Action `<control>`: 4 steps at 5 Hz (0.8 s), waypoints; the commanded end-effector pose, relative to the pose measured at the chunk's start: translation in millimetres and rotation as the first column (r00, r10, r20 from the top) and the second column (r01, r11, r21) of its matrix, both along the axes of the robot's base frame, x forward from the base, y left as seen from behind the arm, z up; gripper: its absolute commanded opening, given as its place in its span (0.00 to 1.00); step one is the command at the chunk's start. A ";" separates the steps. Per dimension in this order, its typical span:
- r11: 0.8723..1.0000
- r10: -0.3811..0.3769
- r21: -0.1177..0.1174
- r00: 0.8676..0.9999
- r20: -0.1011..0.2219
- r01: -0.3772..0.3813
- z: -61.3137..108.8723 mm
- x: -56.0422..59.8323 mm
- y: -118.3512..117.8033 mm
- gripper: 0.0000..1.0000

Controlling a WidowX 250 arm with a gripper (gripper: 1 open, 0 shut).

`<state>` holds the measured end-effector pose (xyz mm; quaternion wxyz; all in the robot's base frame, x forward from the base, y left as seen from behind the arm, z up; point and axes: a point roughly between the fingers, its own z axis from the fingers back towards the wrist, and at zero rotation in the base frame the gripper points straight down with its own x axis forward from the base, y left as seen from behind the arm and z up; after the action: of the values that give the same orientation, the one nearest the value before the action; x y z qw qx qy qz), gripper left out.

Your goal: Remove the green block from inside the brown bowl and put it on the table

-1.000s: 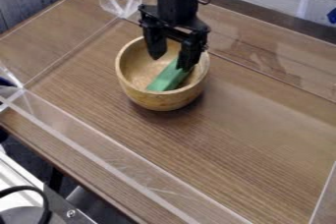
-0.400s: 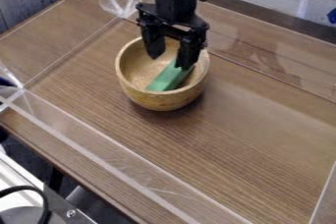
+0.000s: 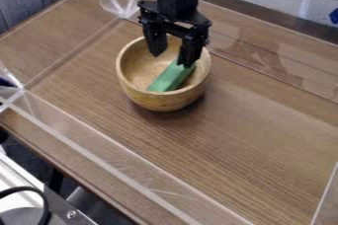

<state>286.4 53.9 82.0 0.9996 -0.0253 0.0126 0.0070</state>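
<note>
The brown bowl (image 3: 137, 91) sits on the table (image 3: 238, 120), left of centre. Inside it the green block (image 3: 172, 77) leans against the right inner wall, one end up near the rim. My black gripper (image 3: 175, 51) hangs straight down over the bowl's far side. Its two fingers are spread apart, the right one over the block's upper end, the left one well to its left. The jaws stand open and nothing is held between them.
Low clear acrylic walls (image 3: 79, 140) run along the table's front and left edges. More clear wall stands at the back left (image 3: 117, 0). Bare wood extends to the right and in front of the bowl.
The gripper has risen very slightly above the bowl. The block and bowl have not moved.
</note>
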 end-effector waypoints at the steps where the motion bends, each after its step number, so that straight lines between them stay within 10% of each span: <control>1: 1.000 0.008 0.015 0.996 0.094 -0.009 26.3 9.9 6.2 1.00; 4: 1.000 0.015 0.013 0.996 0.083 -0.016 18.2 9.5 7.9 1.00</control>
<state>288.3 55.8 82.4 0.9996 -0.0263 0.0044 0.0116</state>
